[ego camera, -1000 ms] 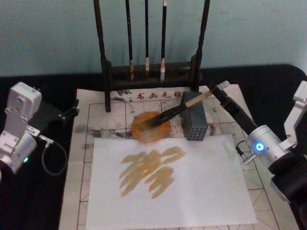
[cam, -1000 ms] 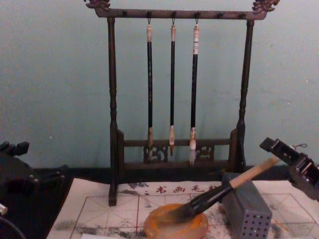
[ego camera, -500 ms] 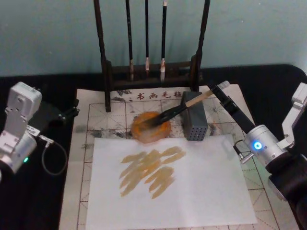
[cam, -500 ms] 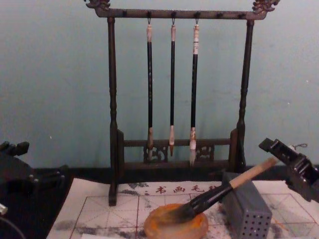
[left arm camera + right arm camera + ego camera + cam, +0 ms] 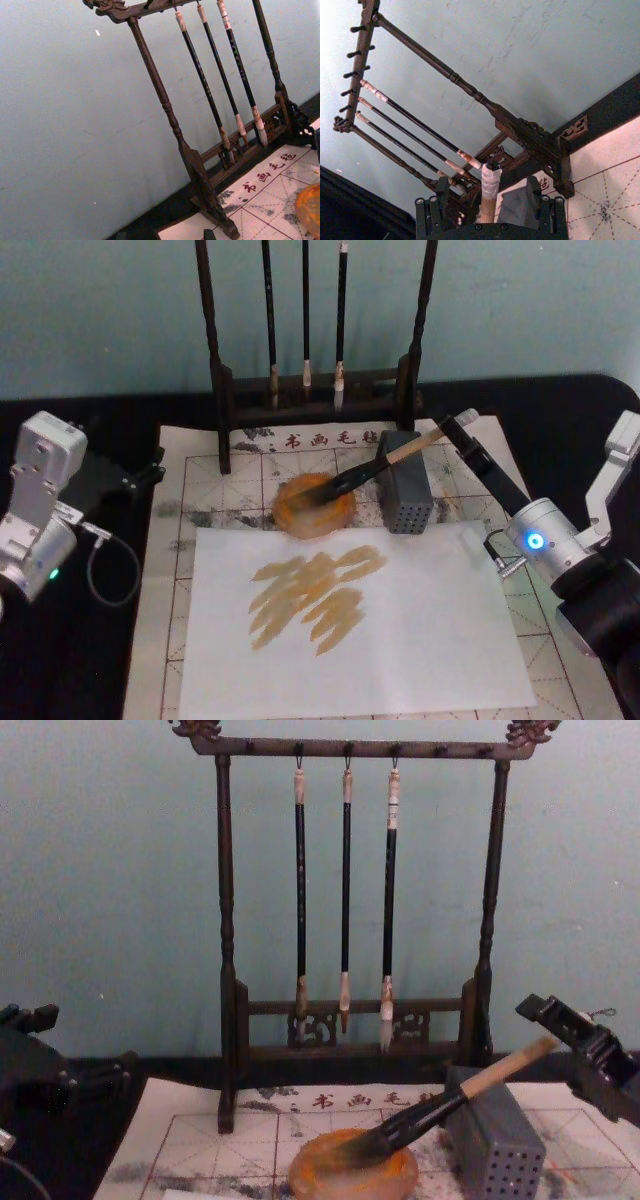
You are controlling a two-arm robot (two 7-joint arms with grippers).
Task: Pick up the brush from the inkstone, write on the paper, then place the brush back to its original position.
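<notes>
**A:** Where is the brush (image 5: 368, 469) at this moment?

**B:** It lies slanted. Its black bristles rest in the inkstone (image 5: 298, 526). The wooden handle rises away to the right of the inkstone and lies across the top of the grey perforated block (image 5: 406, 498), which stands just beside the inkstone on that side.

**A:** And the right gripper (image 5: 453, 427)?

**B:** It is to the right of the inkstone and a little behind it, past the block, at the white wrapped end of the handle. In the right wrist view its two fingers (image 5: 442, 195) are spread. One is on each side of that end, and there is a gap on both sides. They grasp nothing.

**A:** What about the left gripper (image 5: 150, 472)?

**B:** It is well apart from the inkstone, on its left, beside the edge of the paper (image 5: 200, 480). It is fully open.

**A:** What else is around the inkstone?

**B:** The inkstone stands on the paper, which has red grid lines and grey ink smudges. In front of the inkstone lies a plain white sheet (image 5: 420, 620) with yellow-brown strokes, and its far edge reaches the inkstone's front rim. Behind the inkstone stands a dark wooden rack (image 5: 223, 390), and three thin brushes (image 5: 305, 310) hang on it.
</notes>
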